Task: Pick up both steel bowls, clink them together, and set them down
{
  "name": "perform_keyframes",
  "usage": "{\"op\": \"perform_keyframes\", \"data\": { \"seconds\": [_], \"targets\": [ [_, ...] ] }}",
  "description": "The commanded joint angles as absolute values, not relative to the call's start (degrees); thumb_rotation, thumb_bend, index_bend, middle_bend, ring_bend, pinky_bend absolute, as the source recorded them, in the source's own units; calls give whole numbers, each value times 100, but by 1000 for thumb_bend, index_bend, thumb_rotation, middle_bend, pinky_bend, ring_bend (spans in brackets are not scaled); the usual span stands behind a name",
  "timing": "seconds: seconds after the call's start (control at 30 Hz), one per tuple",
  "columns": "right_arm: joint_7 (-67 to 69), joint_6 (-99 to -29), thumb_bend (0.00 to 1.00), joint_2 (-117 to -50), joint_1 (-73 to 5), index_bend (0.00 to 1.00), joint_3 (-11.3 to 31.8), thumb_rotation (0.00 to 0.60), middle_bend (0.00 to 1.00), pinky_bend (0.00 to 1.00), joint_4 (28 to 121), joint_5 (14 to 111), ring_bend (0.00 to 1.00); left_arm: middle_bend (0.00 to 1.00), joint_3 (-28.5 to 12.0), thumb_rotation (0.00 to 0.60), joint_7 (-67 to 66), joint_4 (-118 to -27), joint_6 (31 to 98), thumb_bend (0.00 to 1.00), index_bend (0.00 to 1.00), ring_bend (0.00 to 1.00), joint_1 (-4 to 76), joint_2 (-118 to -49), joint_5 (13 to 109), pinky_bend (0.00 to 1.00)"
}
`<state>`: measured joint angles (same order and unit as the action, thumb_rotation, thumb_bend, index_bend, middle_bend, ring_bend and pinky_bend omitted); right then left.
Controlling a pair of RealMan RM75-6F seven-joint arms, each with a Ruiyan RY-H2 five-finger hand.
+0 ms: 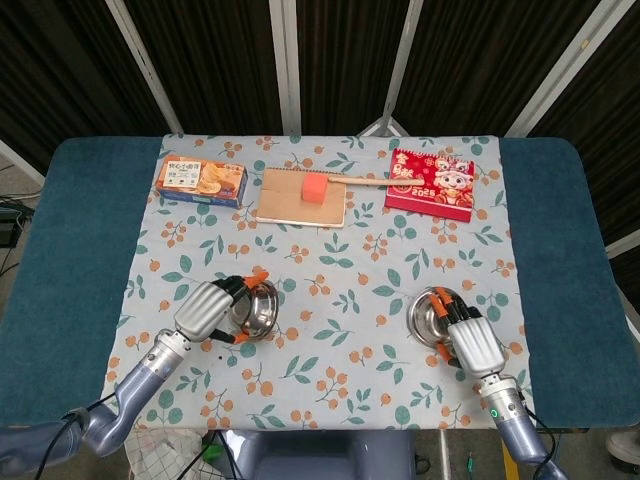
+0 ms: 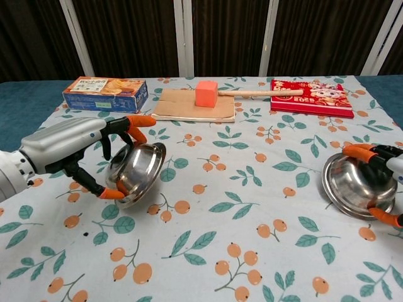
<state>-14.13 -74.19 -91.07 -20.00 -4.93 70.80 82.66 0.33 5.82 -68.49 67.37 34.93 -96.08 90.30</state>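
My left hand [image 1: 205, 310] [image 2: 69, 148] grips a steel bowl [image 1: 258, 308] [image 2: 137, 173] by its rim, tilted with its opening facing right, low over the floral cloth at the front left. At the front right my right hand [image 1: 470, 342] [image 2: 385, 182] holds the second steel bowl [image 1: 433, 313] [image 2: 351, 184], which lies nearly flat and very close to or on the cloth, opening down. The orange fingertips [image 2: 356, 148] hook over its rim.
Along the back of the table [image 1: 90, 230] lie a cracker box [image 1: 201, 179] [image 2: 105, 93], a brown board [image 1: 302, 198] carrying an orange cube [image 1: 315, 188] [image 2: 206, 93] and a wooden stick [image 1: 365, 181], and a red calendar card [image 1: 432, 180] [image 2: 310, 96].
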Motion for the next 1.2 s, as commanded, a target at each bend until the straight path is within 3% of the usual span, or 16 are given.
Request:
{"op": "perform_keyframes", "data": {
  "seconds": [0.03,0.17,0.4,0.5,0.63,0.77,0.93,1.2],
  "targets": [
    [-1426,-7081,486,-8862,-2058,0,-450,434,140,254,7505,8139,266,164,-70,465,449,-7017,6518,125,1,127,3547,-9570,8846,365],
    [-1340,-6943,487,-8673,-2119,0,-352,350,49,217,7877,8137,199,99,-189,448,366,-7175,6213,114,0,76,3611,-9558,8580,343],
    [-1121,-7151,483,-8139,-2070,0,-276,338,0,153,8686,8379,113,84,-193,397,396,-7578,6371,112,0,73,3556,-9281,8680,280],
    [-968,-7344,477,-7776,-1982,0,-296,330,0,109,9144,8542,46,77,-77,338,482,-7965,6712,112,0,57,3401,-8958,8917,255],
    [-1086,-7830,476,-7118,-1693,0,-389,348,0,39,9644,8702,2,74,260,248,-90,-8150,7817,112,0,49,2872,-8491,9560,219],
    [-1616,-8574,475,-6944,-1222,0,-261,352,0,0,9573,8520,0,67,701,247,-843,-8411,8650,112,0,42,2056,-7990,9656,181],
    [-1767,-9240,475,-6793,-668,0,-269,423,0,0,9536,8384,0,55,937,258,-1280,-8538,9502,112,0,30,1193,-7549,9500,165],
    [-2099,-10006,475,-6704,-204,0,-105,426,0,0,9601,8513,0,40,838,283,-1587,-8932,9836,112,0,0,765,-7218,9406,160]
  ]
}}
